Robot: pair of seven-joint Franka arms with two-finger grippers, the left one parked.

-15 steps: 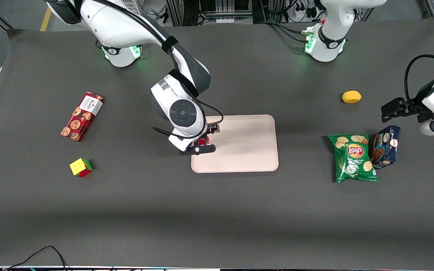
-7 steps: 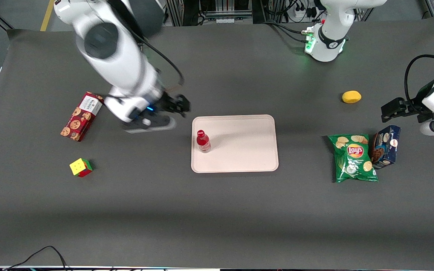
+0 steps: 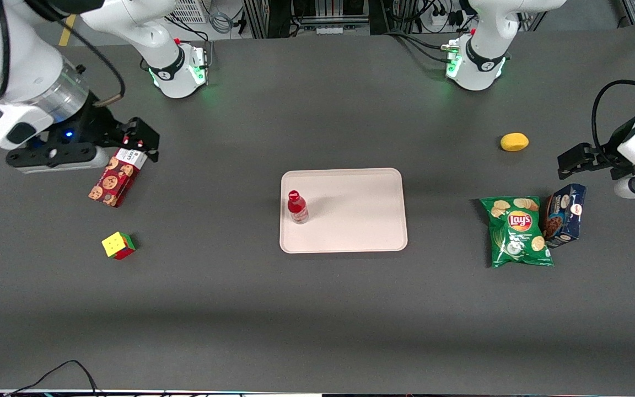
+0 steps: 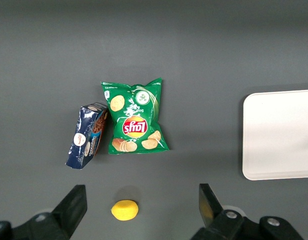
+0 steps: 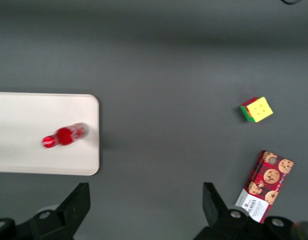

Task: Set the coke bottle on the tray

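Coke bottle standing upright on tray, alone there, near its rim. Gripper well apart, seemingly above bare table between tray and cookie box, fingers spread wide, empty.

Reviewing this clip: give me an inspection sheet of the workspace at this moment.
Surface: dark grey table, flat.
Job's things: coke bottle upright on the tray, near its edge toward the working arm's end.
Clutter: cookie box, puzzle cube, chips bag, blue box, lemon.
Grippers: gripper open, empty, above bare table between the tray and the cookie box.
Cables: black cable at the table edge nearest the camera.
Surroundings: equipment racks past the arm bases.
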